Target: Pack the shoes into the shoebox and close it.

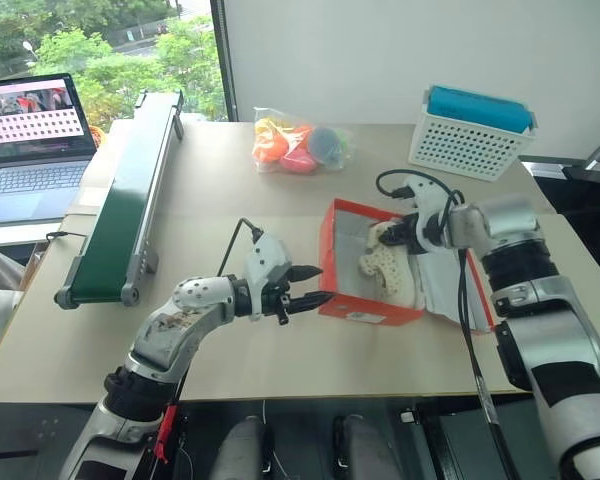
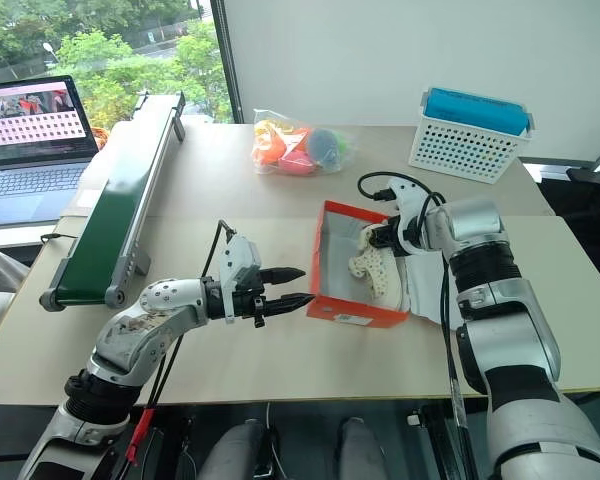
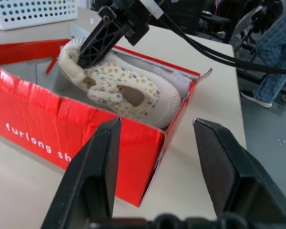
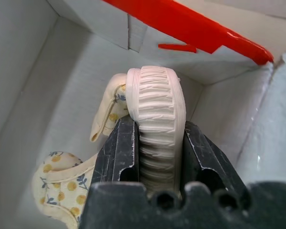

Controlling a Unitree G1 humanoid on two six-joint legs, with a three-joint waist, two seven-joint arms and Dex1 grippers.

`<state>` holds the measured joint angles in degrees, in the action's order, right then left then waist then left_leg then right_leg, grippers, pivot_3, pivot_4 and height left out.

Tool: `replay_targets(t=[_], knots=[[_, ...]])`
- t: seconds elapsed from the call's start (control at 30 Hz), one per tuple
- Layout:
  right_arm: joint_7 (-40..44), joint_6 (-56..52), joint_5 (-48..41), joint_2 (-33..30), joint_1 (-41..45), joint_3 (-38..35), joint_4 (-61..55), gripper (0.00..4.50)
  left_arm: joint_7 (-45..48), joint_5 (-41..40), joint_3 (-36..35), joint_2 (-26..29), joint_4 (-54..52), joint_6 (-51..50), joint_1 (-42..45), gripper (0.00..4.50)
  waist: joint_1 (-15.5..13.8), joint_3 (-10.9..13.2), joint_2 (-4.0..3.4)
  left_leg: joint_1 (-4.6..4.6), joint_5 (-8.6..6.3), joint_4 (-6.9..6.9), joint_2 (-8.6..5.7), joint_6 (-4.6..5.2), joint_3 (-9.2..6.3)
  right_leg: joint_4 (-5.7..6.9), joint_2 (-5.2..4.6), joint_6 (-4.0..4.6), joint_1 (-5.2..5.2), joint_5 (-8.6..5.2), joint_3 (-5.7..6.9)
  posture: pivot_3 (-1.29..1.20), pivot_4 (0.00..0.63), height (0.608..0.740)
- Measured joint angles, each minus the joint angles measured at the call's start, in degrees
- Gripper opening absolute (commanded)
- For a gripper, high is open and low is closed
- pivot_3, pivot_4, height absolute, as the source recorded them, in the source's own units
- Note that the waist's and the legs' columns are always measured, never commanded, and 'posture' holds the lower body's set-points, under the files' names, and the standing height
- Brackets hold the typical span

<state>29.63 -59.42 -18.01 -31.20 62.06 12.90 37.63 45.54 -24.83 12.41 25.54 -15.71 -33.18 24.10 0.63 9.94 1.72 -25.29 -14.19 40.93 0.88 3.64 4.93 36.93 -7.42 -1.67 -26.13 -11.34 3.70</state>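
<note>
Your right gripper (image 4: 155,157) pinches a shoe (image 3: 128,90) by its sole, inside the red box (image 1: 365,305) on the table (image 1: 230,170). Your left gripper (image 1: 305,285) waits beside the box, jaws apart and empty. Release it tilted and it may block the lid.

The shoe (image 3: 124,90) in my right gripper (image 4: 155,157) is cream printed cloth with a ribbed, rubbery white sole. The shoebox (image 3: 62,129) is glossy red cardboard outside, creased along its wall, and matt white inside. My fingers (image 3: 93,176) are matt black plastic. The table (image 1: 280,350) is smooth, matt and pale. The basket (image 1: 467,145) is white plastic lattice. The bag (image 1: 300,140) is clear, shiny, crinkled plastic film.
</note>
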Motion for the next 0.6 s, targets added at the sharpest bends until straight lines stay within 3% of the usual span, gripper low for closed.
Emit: replay_targets(t=[0.3, 0.6], knots=[[-0.1, 1.9, 5.1, 2.1, -0.2, -1.0, 4.4, 4.35, -0.3, 0.0, -0.2, 0.0, -1.0, -0.8, 0.0, 2.66, 0.1, 0.0, -0.01, 0.0, 0.06, -0.01, -0.01, -0.11, 0.01, 0.0, 0.0, 0.0, -0.01, 0.0, 0.0, 0.0, 0.15, 0.699], [-0.1, -1.1, 6.2, 2.7, -0.1, -2.1, -10.4, 4.35, 0.0, -0.1, -0.3, -0.2, -1.0, -1.7, 0.8, 2.66, 0.1, 0.0, -0.04, 0.0, 0.06, -0.01, 0.0, -0.1, 0.0, 0.07, 0.0, 0.0, -0.05, 0.0, 0.0, 0.0, 0.15, 0.699]])
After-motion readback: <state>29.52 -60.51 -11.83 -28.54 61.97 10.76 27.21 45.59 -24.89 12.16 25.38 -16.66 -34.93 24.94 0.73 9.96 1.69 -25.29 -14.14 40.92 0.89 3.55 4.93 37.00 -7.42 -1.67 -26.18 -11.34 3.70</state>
